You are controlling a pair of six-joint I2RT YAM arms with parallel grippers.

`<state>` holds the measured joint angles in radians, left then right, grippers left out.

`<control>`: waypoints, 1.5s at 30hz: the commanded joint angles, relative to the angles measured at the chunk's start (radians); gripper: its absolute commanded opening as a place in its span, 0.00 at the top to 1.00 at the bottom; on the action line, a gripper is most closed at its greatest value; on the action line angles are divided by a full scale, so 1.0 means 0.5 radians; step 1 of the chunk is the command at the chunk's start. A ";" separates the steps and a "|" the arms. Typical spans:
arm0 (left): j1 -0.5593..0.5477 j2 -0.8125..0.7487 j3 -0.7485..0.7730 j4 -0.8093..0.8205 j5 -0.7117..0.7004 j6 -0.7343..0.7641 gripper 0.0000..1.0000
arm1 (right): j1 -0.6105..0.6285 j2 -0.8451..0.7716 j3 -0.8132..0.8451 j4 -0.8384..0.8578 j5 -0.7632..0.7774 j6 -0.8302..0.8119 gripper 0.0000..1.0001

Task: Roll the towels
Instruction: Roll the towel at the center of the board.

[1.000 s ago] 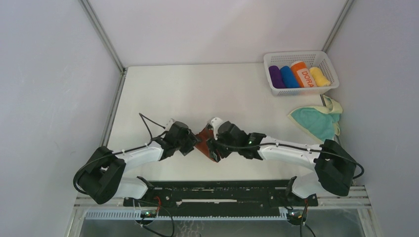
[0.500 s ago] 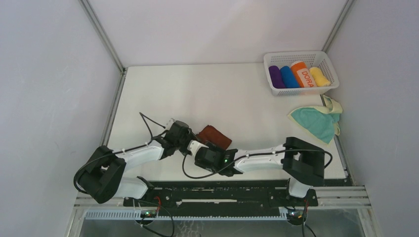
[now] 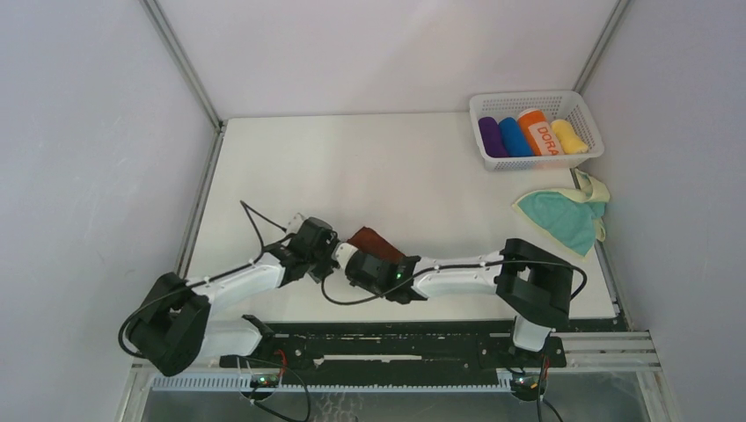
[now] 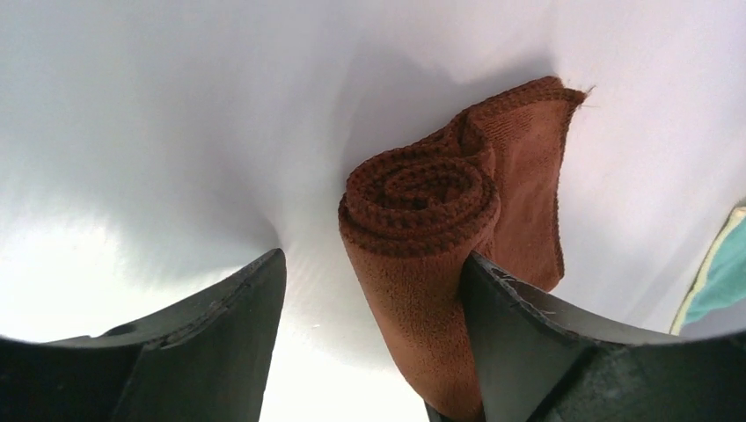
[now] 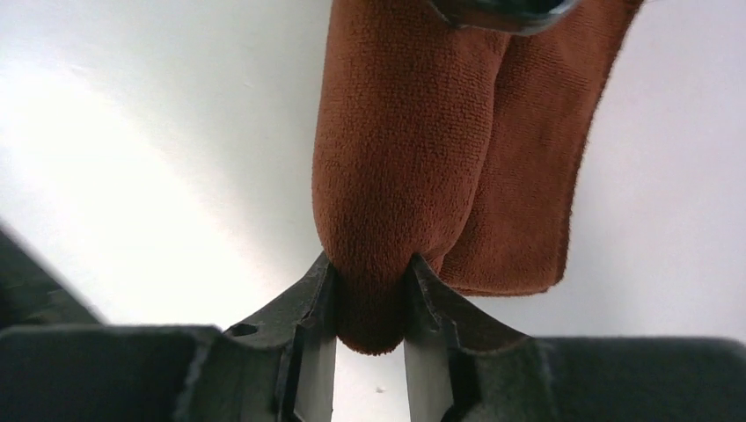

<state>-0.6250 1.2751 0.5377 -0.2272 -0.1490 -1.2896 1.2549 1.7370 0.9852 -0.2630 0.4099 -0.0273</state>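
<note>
The rust-brown towel (image 3: 376,239) lies near the table's front, partly rolled into a tight spiral (image 4: 418,198) with a flat tail beside it. My right gripper (image 5: 369,264) is shut on one end of the roll (image 5: 400,158), both fingers pressing into the cloth. My left gripper (image 4: 374,264) is open around the roll; only its right finger (image 4: 519,325) touches the cloth, and the left finger stands apart. In the top view the left gripper (image 3: 332,253) and right gripper (image 3: 359,257) meet at the towel's near-left side. The teal towel (image 3: 563,218) lies crumpled at the table's right edge.
A white basket (image 3: 479,105) at the back right holds purple, blue, orange and yellow rolls. The right arm (image 3: 457,274) lies low across the front of the table. Booth walls close in the left, back and right sides.
The right arm came lower, and its gripper closed on the roll's end. The brown towel stayed on the table. The left jaws widened.
</note>
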 commanded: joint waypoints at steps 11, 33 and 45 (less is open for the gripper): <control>0.025 -1.198 -0.397 -0.362 -0.285 -0.059 0.04 | -0.575 0.035 -0.083 0.444 -2.026 0.776 0.78; 0.026 -0.538 -0.338 -0.090 -0.134 -0.064 0.19 | -0.908 0.368 -0.201 0.806 -2.447 1.220 0.72; 0.026 -0.324 -0.277 -0.234 -0.135 -0.029 0.31 | -0.475 -0.369 0.015 0.022 -0.954 0.485 0.42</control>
<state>-0.6174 1.0641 0.3786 -0.2203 -0.1982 -1.3357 0.9108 1.6768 0.9321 -0.0986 -0.4454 0.4030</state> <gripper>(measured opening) 0.698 0.554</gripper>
